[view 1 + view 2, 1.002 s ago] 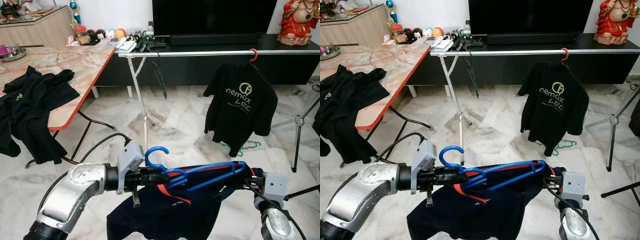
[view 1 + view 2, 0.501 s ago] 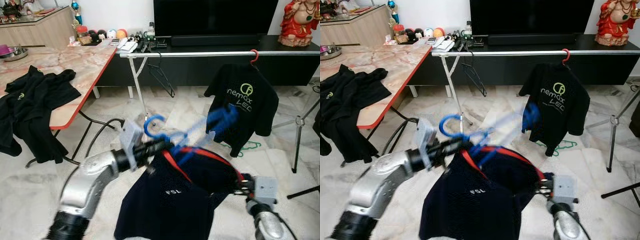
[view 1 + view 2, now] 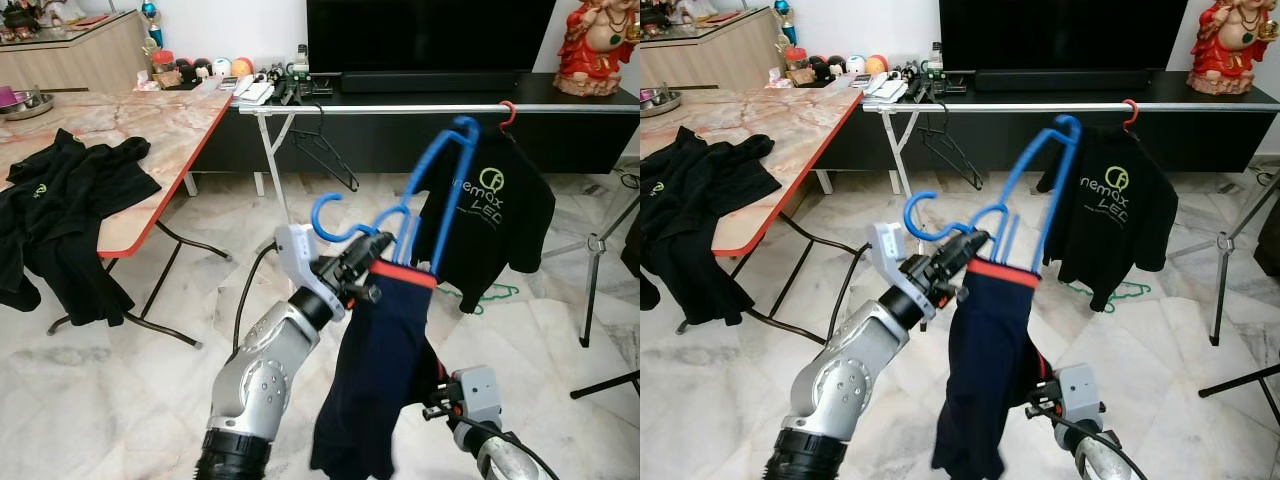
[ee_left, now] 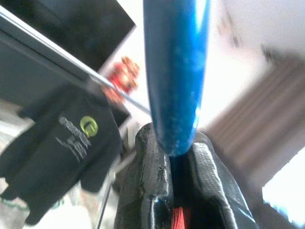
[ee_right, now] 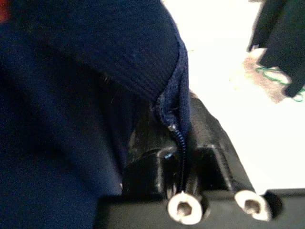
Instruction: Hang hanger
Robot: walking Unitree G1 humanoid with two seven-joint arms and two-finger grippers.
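**Blue hanger held tilted below the rail, navy garment drooping**

Left eye view: the left gripper (image 3: 372, 252) is raised in front of the robot, its fingers clamped on the blue plastic hanger (image 3: 432, 190) near the base of its hook. The hanger stands steeply tilted, one shoulder pointing up close to the long silver metal clothes rail (image 3: 400, 108), the open hook curling back toward the left arm. A dark navy garment with a red collar trim (image 3: 380, 370) hangs bunched from the hanger's lower part. The right gripper (image 3: 432, 408) sits low, against the garment's lower edge. On the rail hangs a black T-shirt with a green logo (image 3: 490, 215) on a red hook, and an empty black wire hanger (image 3: 325, 155). To the left, a marble-patterned bench with a red edge (image 3: 150, 130) carries a crumpled black shirt (image 3: 60, 220).

Right eye view: the same scene; the hanger's top shoulder lies just under the rail, near the black T-shirt.

Left wrist view: the two black fingers (image 4: 147, 186) are pressed together on the blue hanger bar, with the rail and black T-shirt blurred beyond.

Right wrist view: the fingers (image 5: 147, 148) are closed on a zipped edge of the navy garment.
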